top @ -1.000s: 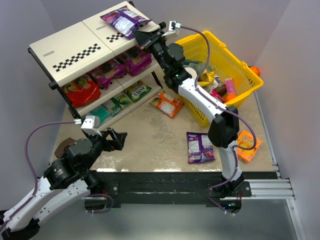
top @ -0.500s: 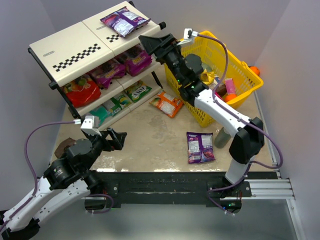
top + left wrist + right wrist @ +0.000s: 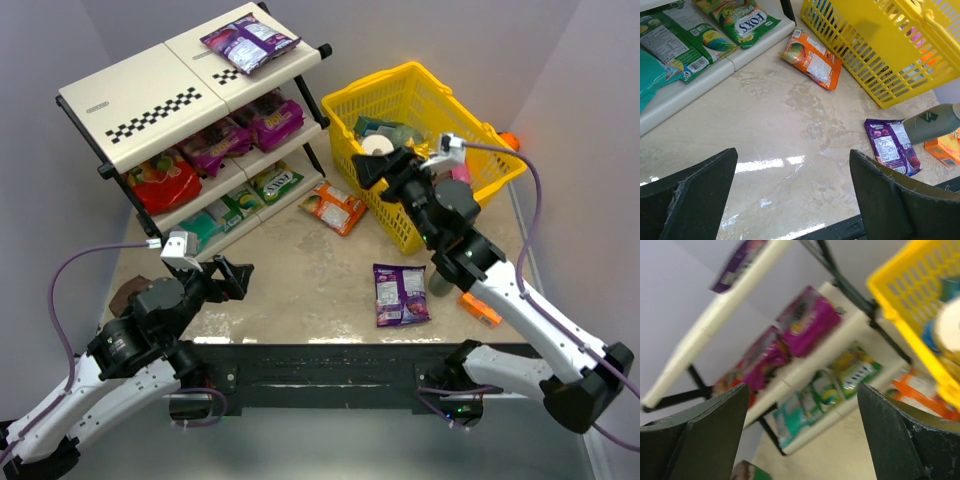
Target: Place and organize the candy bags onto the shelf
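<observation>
The shelf (image 3: pixel 150 100) stands at the back left. A purple candy bag (image 3: pixel 248 42) lies free on its top tier. Magenta bags (image 3: pixel 270 118) and a red one (image 3: pixel 163 182) fill the middle tier; green (image 3: pixel 276 183) and teal bags (image 3: pixel 205 228) lie on the lowest. An orange bag (image 3: pixel 335 207) and a purple bag (image 3: pixel 400 293) lie on the table. My right gripper (image 3: pixel 372 175) hangs open and empty beside the basket's left corner, facing the shelf (image 3: pixel 805 365). My left gripper (image 3: pixel 235 277) is open and empty well above the table's near left (image 3: pixel 795 200).
A yellow mesh basket (image 3: pixel 490 175) with mixed goods stands at the back right. A grey bottle (image 3: pixel 440 277) and an orange box (image 3: pixel 480 307) sit by the purple bag on the table. A brown-green packet (image 3: pixel 127 295) lies at the left edge.
My right gripper opened off the purple bag on the top tier and drew back right and down to the basket. The bag stayed there. The left arm has not moved.
</observation>
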{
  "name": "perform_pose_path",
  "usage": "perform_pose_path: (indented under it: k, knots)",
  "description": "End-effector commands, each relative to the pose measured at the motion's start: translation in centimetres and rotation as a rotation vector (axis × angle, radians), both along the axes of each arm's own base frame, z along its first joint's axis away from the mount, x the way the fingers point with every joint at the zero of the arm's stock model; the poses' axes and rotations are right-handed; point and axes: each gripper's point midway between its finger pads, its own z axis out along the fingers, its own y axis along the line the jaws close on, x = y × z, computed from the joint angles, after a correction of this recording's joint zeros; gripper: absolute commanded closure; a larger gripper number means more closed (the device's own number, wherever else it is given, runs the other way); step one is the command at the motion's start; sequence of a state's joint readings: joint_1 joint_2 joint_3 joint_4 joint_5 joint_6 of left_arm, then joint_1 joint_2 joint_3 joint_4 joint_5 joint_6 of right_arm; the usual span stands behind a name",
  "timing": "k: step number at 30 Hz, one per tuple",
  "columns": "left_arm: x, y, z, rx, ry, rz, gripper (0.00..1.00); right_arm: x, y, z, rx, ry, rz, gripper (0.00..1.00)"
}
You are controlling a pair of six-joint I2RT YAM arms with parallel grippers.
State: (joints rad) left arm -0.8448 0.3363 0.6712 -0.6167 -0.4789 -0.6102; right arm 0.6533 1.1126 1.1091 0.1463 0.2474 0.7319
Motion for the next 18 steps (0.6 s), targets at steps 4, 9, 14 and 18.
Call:
perform_pose_path:
  k: [4, 9, 14, 18]
  knots:
    - [0.5, -0.8, 0.0, -0.005, 0.008, -0.008, 0.0, -3.3, -7.8, -15.6, -0.295, 0.39, -0.249, 0.09]
    - [0.7, -2.4, -1.4, 0.002, 0.073, -0.043, 0.0, -4.9, -9.1, -19.8, -0.35, 0.489, -0.266, 0.11]
    - [1.3, -4.8, -3.2, -0.002, 0.115, -0.099, 0.0, -6.4, -6.3, -21.8, -0.439, 0.531, -0.121, 0.3]
    - [1.6, -6.1, -4.0, -0.009, 0.13, -0.128, 0.01, -7.6, -5.0, -23.6, -0.572, 0.538, -0.161, 0.28]
